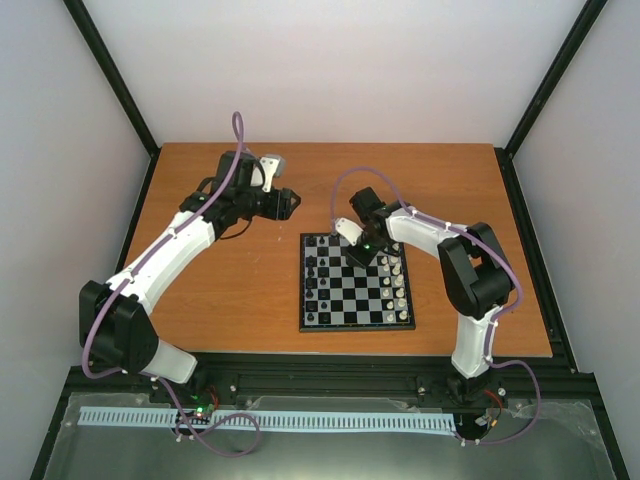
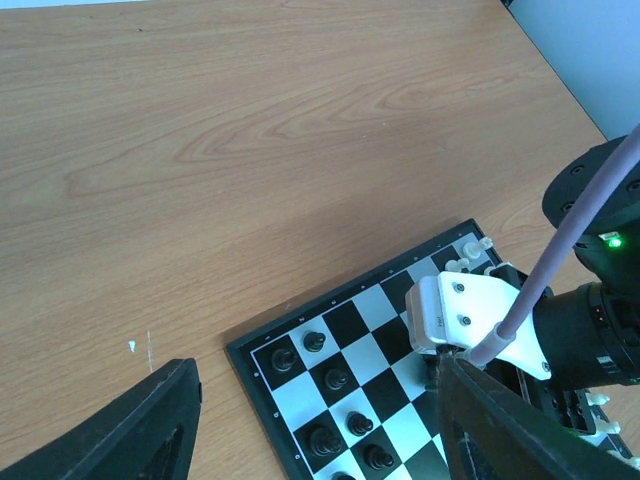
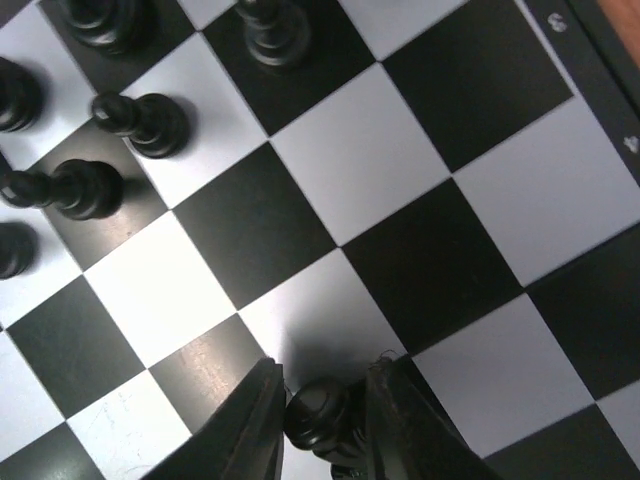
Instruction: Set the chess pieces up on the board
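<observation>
The right end effector (image 1: 362,252) is closed narrowly on one black piece (image 3: 318,412), low over the board (image 1: 355,300) near its far edge. Six more black pieces (image 3: 145,122) stand around it in the right wrist view. White pieces (image 1: 400,285) line the board's right side, too small to count. The left end effector (image 2: 320,425) is spread wide and empty above the wooden surface (image 2: 250,150), beside the board's far left corner.

Black-and-grey checkered board (image 1: 355,300), black and cream chess pieces (image 1: 316,272)
</observation>
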You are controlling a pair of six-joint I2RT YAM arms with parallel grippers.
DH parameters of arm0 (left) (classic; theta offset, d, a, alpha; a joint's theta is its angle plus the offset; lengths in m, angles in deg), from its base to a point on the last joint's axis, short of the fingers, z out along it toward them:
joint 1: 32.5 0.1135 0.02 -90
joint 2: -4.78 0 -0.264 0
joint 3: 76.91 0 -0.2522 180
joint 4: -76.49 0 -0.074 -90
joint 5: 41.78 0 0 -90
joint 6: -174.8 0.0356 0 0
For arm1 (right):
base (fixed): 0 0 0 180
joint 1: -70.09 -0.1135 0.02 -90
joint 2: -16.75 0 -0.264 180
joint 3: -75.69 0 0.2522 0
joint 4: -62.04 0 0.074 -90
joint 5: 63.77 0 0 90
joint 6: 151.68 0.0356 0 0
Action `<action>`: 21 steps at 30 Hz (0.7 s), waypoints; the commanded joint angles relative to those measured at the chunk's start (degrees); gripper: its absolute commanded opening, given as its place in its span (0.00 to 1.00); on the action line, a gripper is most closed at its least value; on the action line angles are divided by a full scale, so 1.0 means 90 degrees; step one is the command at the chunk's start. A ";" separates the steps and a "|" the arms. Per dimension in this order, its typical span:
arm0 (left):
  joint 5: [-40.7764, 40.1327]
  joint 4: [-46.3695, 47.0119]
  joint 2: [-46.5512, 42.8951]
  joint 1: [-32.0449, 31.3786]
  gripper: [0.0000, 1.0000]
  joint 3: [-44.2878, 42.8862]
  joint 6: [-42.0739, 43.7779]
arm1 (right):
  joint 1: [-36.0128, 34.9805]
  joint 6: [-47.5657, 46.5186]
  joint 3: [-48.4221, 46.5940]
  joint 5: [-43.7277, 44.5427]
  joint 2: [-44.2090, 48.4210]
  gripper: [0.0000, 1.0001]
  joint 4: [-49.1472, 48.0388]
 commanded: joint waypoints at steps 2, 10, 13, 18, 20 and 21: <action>0.0083 0.0070 -0.0047 -0.0229 0.67 -0.0081 0.0289 | 0.0018 -0.0388 -0.0027 -0.0548 -0.0063 0.18 0.0277; -0.0433 -0.0620 -0.0171 -0.1127 0.67 -0.0310 0.0470 | -0.0043 -0.0752 0.0462 -0.0763 0.0430 0.17 0.0727; -0.0440 -0.0646 -0.0632 -0.1294 0.67 -0.0014 0.0210 | -0.0128 -0.0808 0.0789 -0.0791 0.0751 0.17 0.0813; -0.0445 -0.0705 -0.1465 -0.1574 0.67 0.0898 -0.0156 | -0.0342 -0.0967 0.1195 -0.0950 0.1144 0.17 0.0959; -0.0514 -0.0786 -0.1686 -0.1748 0.66 0.1145 -0.0261 | -0.0406 -0.1024 0.1300 -0.0995 0.1194 0.17 0.0986; -0.0625 -0.0809 -0.1793 -0.1862 0.66 0.1270 -0.0279 | -0.0420 -0.1021 0.1332 -0.0971 0.1209 0.18 0.0962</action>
